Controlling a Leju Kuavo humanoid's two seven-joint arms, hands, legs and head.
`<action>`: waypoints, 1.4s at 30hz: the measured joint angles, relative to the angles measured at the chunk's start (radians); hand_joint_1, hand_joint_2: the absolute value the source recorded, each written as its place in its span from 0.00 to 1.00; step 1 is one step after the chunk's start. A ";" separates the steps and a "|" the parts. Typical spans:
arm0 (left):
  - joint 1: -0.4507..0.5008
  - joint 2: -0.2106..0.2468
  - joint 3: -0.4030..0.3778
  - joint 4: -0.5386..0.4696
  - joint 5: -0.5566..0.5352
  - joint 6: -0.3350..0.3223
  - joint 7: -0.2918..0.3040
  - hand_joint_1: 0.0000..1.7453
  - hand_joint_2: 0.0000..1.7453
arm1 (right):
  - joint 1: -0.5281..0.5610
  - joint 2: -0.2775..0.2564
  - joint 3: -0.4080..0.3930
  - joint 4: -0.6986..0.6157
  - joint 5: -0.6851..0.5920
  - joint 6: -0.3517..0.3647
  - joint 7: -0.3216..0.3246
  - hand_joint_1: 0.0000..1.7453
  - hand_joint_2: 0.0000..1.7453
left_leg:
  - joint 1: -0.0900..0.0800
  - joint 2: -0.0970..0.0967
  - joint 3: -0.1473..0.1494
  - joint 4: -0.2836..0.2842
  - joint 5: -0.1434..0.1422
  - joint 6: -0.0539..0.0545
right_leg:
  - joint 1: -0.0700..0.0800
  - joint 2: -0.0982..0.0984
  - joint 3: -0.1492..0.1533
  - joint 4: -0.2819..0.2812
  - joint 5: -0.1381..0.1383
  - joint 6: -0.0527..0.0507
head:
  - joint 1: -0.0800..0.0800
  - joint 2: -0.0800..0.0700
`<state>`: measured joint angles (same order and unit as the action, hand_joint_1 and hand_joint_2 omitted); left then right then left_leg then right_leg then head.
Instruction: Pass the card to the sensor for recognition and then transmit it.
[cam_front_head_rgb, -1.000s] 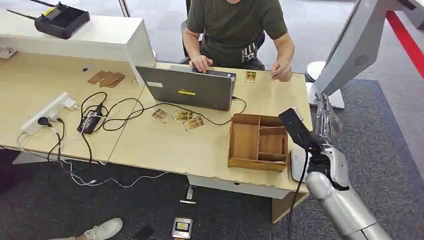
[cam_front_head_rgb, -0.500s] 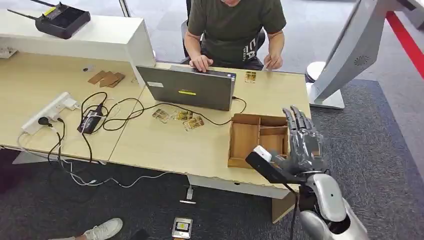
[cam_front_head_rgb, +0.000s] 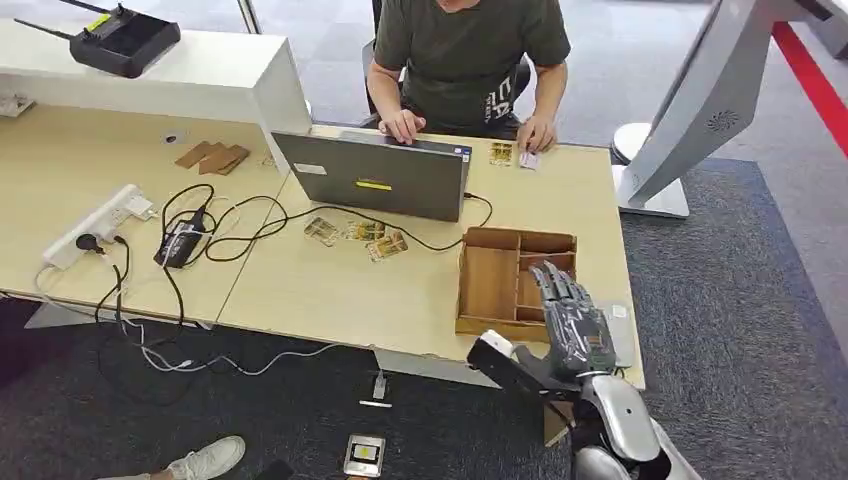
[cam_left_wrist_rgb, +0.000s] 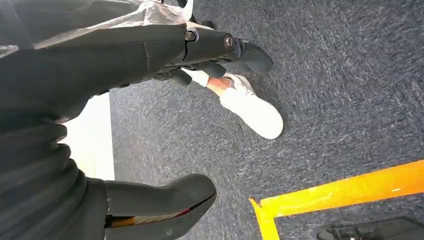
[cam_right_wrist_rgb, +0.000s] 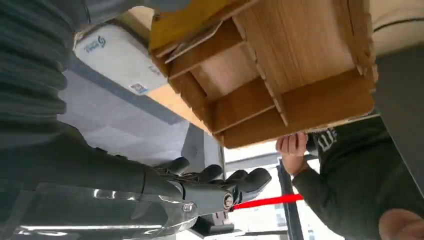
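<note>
The right hand, fingers straight and holding nothing, hovers over the wooden organizer at the tabletop's near right corner, seemingly poised to take a card.

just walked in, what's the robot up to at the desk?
The right hand hovers with fingers apart over the near edge of the wooden tray, holding nothing visible, beside the white sensor. The person across the desk has one hand at the laptop and the other on a card. The left hand hangs over the carpet.
</note>
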<state>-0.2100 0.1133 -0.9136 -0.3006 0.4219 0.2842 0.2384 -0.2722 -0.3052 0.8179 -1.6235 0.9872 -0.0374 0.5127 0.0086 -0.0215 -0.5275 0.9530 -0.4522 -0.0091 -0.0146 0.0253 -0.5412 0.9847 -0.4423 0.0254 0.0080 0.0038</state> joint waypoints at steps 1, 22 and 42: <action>0.000 0.000 0.001 0.000 -0.002 0.001 0.002 0.00 1.00 | -0.001 0.005 0.003 0.017 -0.008 -0.008 -0.006 0.00 1.00 | 0.000 0.000 0.000 0.000 0.000 0.000 | 0.000 0.000 0.000 0.000 0.000 0.000 | 0.000 0.000; 0.000 -0.002 0.010 0.000 -0.039 0.005 0.020 0.00 1.00 | -0.050 0.074 0.006 0.330 -0.009 -0.228 -0.064 0.00 1.00 | 0.000 0.000 0.000 0.000 0.000 0.000 | 0.000 0.000 0.000 0.000 0.000 0.000 | 0.000 0.000; 0.000 -0.004 0.017 0.000 -0.050 0.005 0.020 0.00 1.00 | -0.048 0.084 -0.039 0.409 0.023 -0.264 -0.056 0.00 1.00 | 0.000 0.000 0.000 0.000 0.000 0.000 | 0.000 0.000 0.000 0.000 0.000 0.000 | 0.000 0.000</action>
<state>-0.2097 0.1095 -0.8965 -0.3010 0.3716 0.2892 0.2583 -0.3202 -0.2216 0.7786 -1.2146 1.0105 -0.3018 0.4566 0.0085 -0.0213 -0.5272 0.9530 -0.4522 -0.0091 -0.0146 0.0253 -0.5414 0.9847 -0.4422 0.0255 0.0076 0.0038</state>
